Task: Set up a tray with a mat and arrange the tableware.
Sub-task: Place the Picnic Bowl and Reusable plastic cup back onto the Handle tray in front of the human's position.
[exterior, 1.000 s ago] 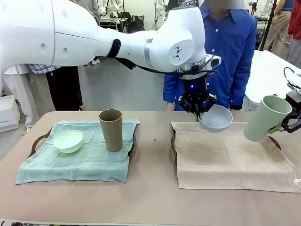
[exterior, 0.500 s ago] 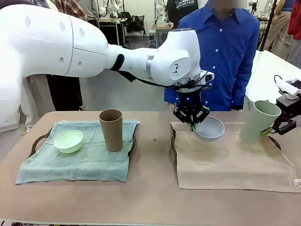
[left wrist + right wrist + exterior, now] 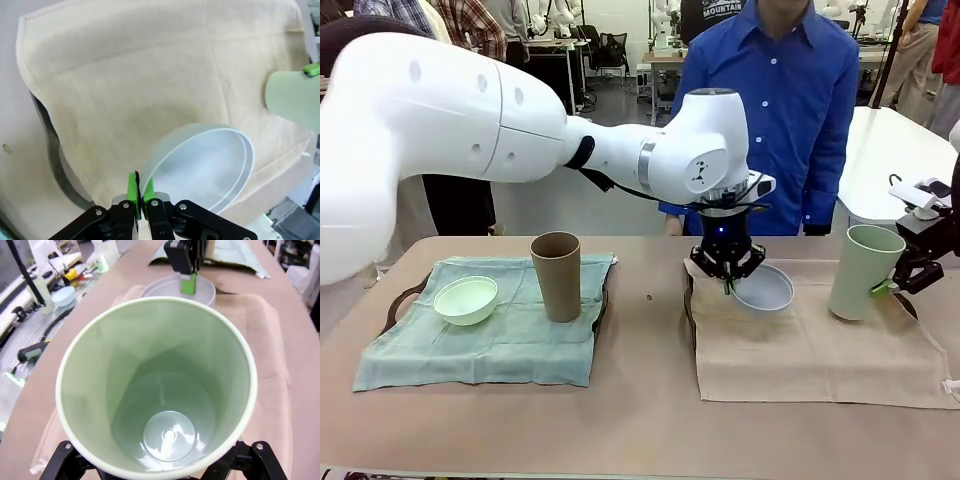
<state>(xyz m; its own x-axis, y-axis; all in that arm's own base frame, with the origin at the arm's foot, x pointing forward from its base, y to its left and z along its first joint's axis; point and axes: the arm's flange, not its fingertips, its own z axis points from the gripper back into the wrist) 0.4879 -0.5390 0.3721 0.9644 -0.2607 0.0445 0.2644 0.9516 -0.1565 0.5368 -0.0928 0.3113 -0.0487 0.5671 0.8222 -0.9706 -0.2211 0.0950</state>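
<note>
My left gripper (image 3: 728, 283) (image 3: 138, 192) is shut on the rim of the white bowl (image 3: 765, 290) (image 3: 205, 170). It holds the bowl tilted, low over the back left of the beige mat (image 3: 800, 350) (image 3: 130, 75). That mat covers the right tray (image 3: 689, 300) (image 3: 52, 160). The pale green cup (image 3: 861, 272) (image 3: 160, 390) stands upright at the mat's back right, clasped from the sides by my right gripper (image 3: 885, 284) (image 3: 160, 467). On the left tray (image 3: 398, 300), a green mat (image 3: 490, 345) carries the mint green bowl (image 3: 466, 299) and the brown cup (image 3: 557, 276).
A person in a blue shirt (image 3: 780, 110) stands at the far side, behind the right tray. My left arm (image 3: 520, 120) stretches across above the left tray. Bare tabletop (image 3: 645, 330) lies between the two trays and along the front edge.
The left gripper has lowered the white bowl toward the beige mat, moving slightly left. The right gripper has swung the pale green cup from tilted to upright and brought it down onto the mat.
</note>
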